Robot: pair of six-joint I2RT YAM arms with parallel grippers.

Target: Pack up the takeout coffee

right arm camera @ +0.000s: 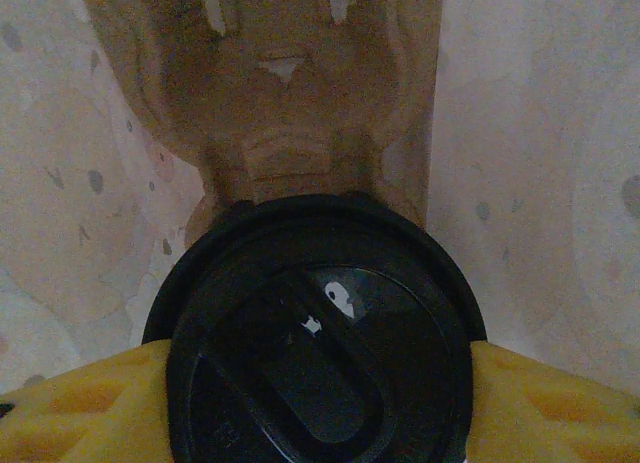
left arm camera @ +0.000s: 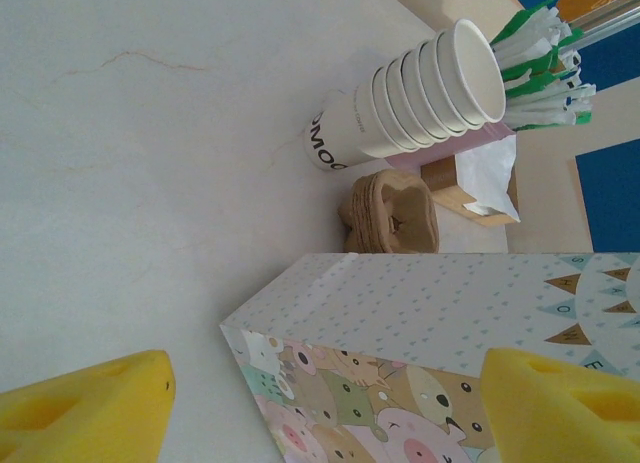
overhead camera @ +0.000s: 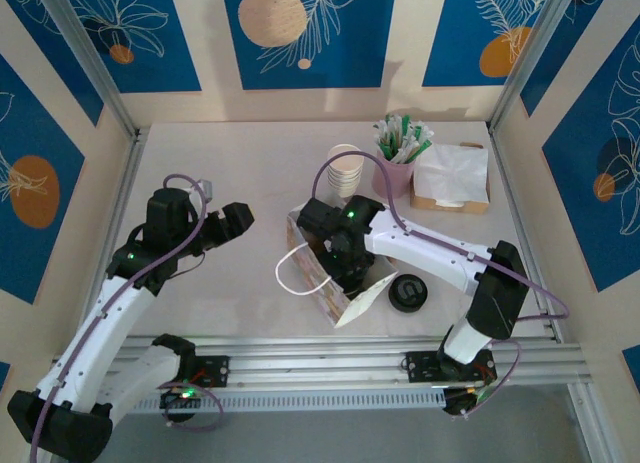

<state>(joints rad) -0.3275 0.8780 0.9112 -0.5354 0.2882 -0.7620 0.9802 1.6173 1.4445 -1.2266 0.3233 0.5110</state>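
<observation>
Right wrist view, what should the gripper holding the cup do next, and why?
Probably ease the cup down toward the carrier. The right gripper clamps the lidded cup inside the bag, with the carrier beyond it, so it seems not yet seated.

The worktop (overhead camera: 230, 163) under the left end effector (overhead camera: 240, 216) is pale off-white, with a faint vein running across it in the left wrist view (left arm camera: 150, 58). Beyond the end effector stands the back wall (overhead camera: 400, 101), cream with blue panels (overhead camera: 300, 33) that bear white line-drawn leaves and orange or tan discs. The left wall (overhead camera: 40, 183) beside it and the right wall (overhead camera: 590, 153) well across from it carry the same pattern. Aluminium posts (overhead camera: 95, 73) mark the back corners. Behind the end effector, slotted aluminium rails (overhead camera: 330, 358) edge the worktop. The light is soft and even, and shadows are faint.
</observation>
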